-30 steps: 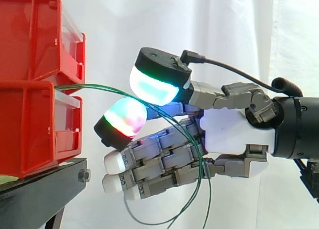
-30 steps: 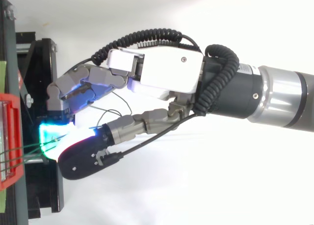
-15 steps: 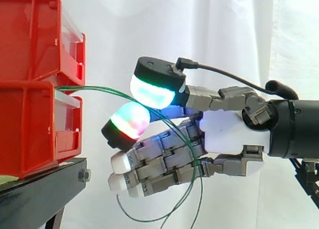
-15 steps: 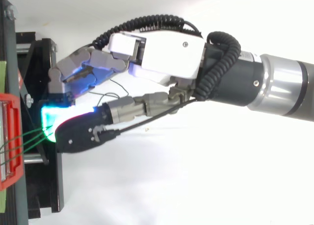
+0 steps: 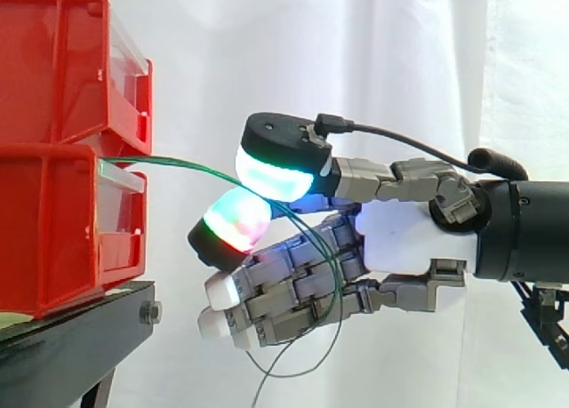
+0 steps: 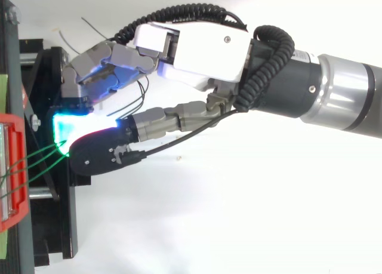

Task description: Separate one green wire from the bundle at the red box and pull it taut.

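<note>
Several thin green wires (image 5: 178, 165) come out of the gap between the two stacked red boxes (image 5: 53, 204) and run right to my hand (image 5: 409, 235). They pass between the thumb pad (image 5: 276, 168), glowing green and cyan, and a finger pad (image 5: 236, 221) glowing red and green, which are pinched together on them. Behind the pinch the wires drop across the curled fingers and hang in a small loop (image 5: 302, 359). From above, the hand (image 6: 197, 47) sits just right of the red box (image 6: 12, 166), and the wires (image 6: 36, 160) fan from the box to the pinch.
The red boxes rest on a black stand (image 5: 80, 337) at the left. A white curtain (image 5: 400, 61) hangs behind. A white surface (image 6: 209, 226) lies below the arm in the top view.
The hand has drawn slightly right and down in the side view and toward the top edge in the top view. The hanging wire loop has shrunk and the span to the box looks straighter.
</note>
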